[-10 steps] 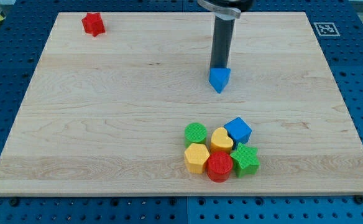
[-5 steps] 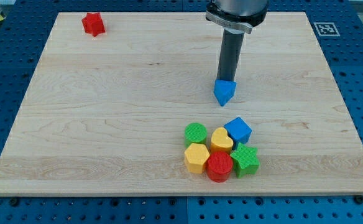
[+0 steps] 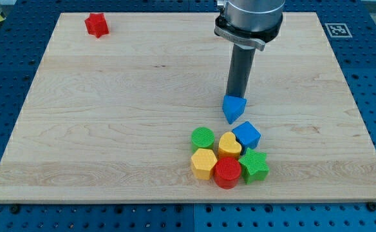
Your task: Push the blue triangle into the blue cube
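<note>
The blue triangle (image 3: pixel 234 108) lies right of the board's middle, a short way above the blue cube (image 3: pixel 246 135); a small gap shows between them. My tip (image 3: pixel 237 96) touches the triangle's upper edge, on the side away from the cube. The rod rises straight up from there to the arm at the view's top.
The blue cube sits at the upper right of a tight cluster: a green cylinder (image 3: pixel 203 137), a yellow heart (image 3: pixel 229 144), a yellow hexagon (image 3: pixel 203 162), a red cylinder (image 3: pixel 227 172) and a green star (image 3: pixel 254 165). A red star (image 3: pixel 96 24) lies at the board's upper left.
My tip has moved down and slightly right, pushing the blue triangle toward the blue cube. The gap between them has shrunk. The other blocks have not moved.
</note>
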